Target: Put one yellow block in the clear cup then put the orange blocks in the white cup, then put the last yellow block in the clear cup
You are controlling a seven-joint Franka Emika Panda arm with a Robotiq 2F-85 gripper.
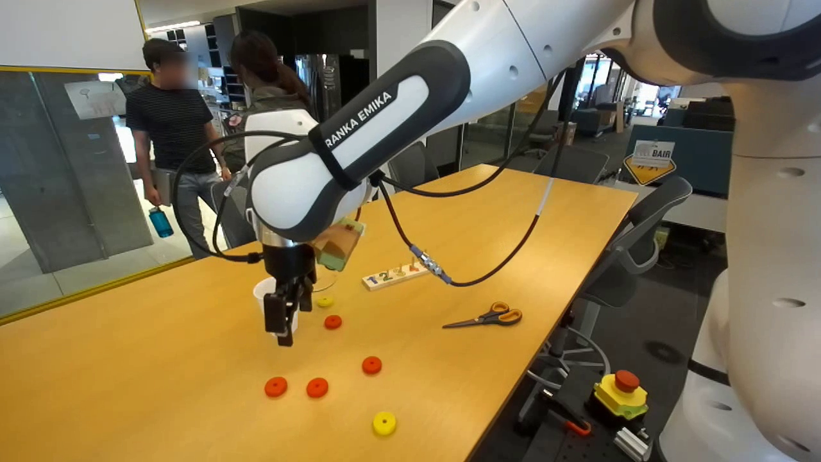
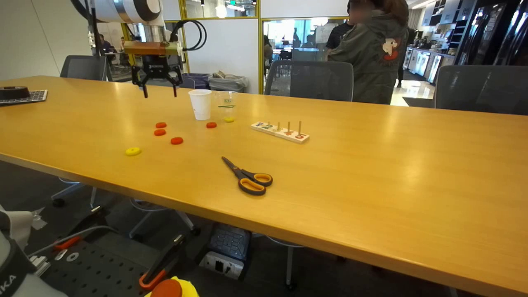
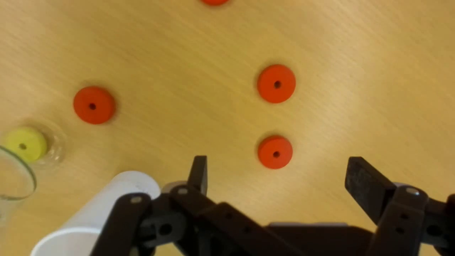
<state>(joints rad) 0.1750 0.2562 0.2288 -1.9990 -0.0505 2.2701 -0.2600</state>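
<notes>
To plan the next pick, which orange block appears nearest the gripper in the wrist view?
The lowest orange block; the other three appear higher, farther from the open gripper.

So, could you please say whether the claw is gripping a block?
No, in an exterior view the claw hangs open, nothing held between its jaws.

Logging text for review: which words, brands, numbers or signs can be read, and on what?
"RANKA EMIKA": robot arm.
"KA", cut off: robot part, lower left.
"BAIR", start blurred: background sign.
"2": peg board.
"5": same board; other digits unclear.
Unreadable: marks on the clear cup, paper sheet, keyboard.
</notes>
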